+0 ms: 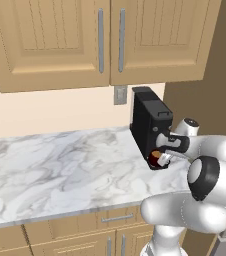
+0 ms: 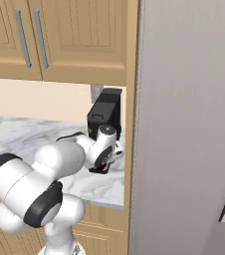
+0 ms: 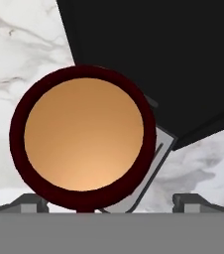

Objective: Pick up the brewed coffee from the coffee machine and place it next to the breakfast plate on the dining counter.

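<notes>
The brewed coffee (image 3: pixel 84 136), a dark red mug full of light brown liquid, stands on the low drip tray of the black coffee machine (image 1: pixel 147 122). From the left base the mug (image 1: pixel 155 157) shows at the machine's foot, half covered by my hand. My gripper (image 3: pixel 113 203) hovers low beside it, on its handle side, open, with its two dark fingertips (image 3: pixel 32 202) spread wide to either side and nothing between them. From the right base the gripper (image 2: pixel 109 159) hangs in front of the machine (image 2: pixel 104 115). The breakfast plate and the dining counter are out of view.
The machine sits at the right end of a marble wall counter (image 1: pixel 60 170), under tan upper cabinets (image 1: pixel 100 40). A tall grey panel (image 2: pixel 184 124) rises close on the right. A wall outlet (image 1: pixel 120 95) is behind the machine.
</notes>
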